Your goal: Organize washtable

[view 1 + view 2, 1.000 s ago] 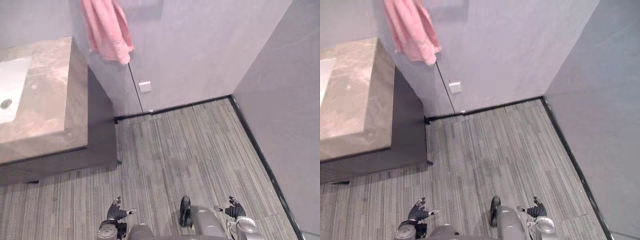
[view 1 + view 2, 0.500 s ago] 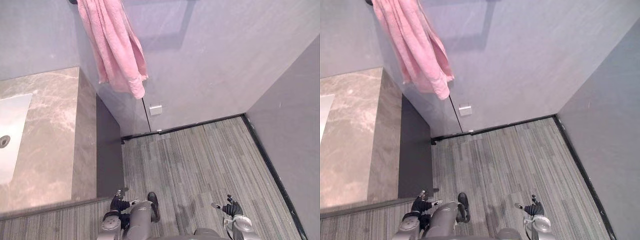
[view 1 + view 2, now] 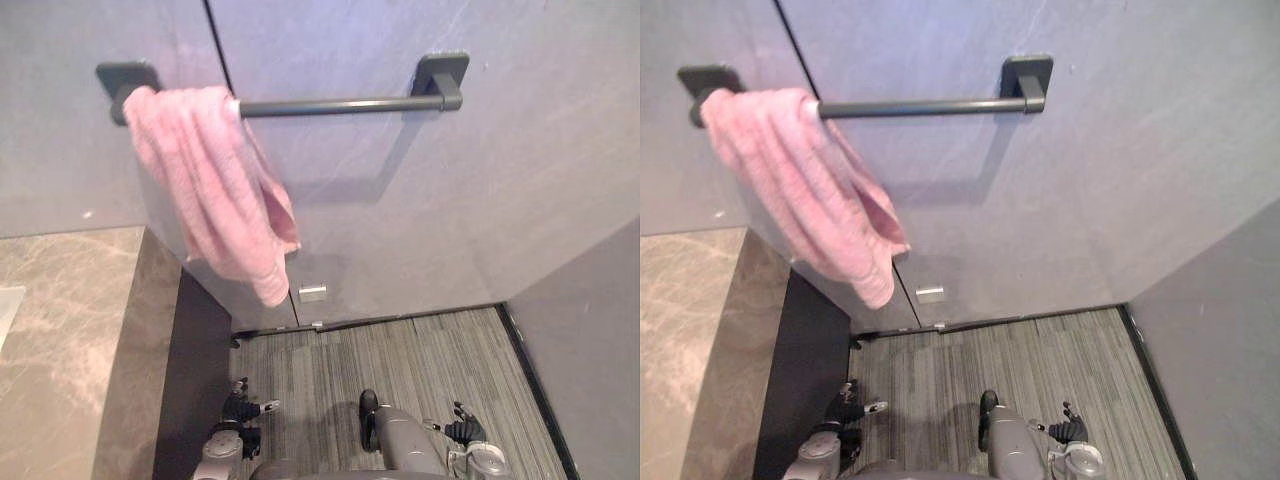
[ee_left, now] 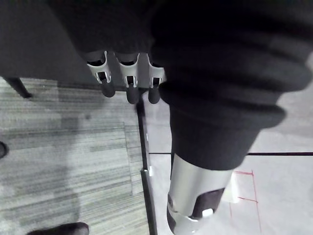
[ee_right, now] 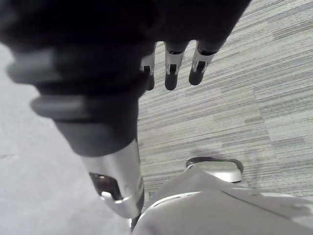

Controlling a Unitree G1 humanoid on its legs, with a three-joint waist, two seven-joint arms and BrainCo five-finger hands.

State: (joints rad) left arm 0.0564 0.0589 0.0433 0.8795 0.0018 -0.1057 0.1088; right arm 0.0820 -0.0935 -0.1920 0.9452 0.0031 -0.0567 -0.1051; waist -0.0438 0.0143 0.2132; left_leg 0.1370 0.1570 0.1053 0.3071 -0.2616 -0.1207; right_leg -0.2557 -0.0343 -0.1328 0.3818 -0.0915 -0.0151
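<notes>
Left robot hand and right robot hand low, fingers relaxed

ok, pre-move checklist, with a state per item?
1. Left hand empty, fingers straight: ok.
2. Right hand empty, fingers straight: ok.
3. Pink towel on the towel bar: ok, though it is bunched at the bar's left end.
4. Things on the washtable top located: cannot tell, part of it lies outside the frame.
5. Hands near the work: not ok, both hang low over the floor.
</notes>
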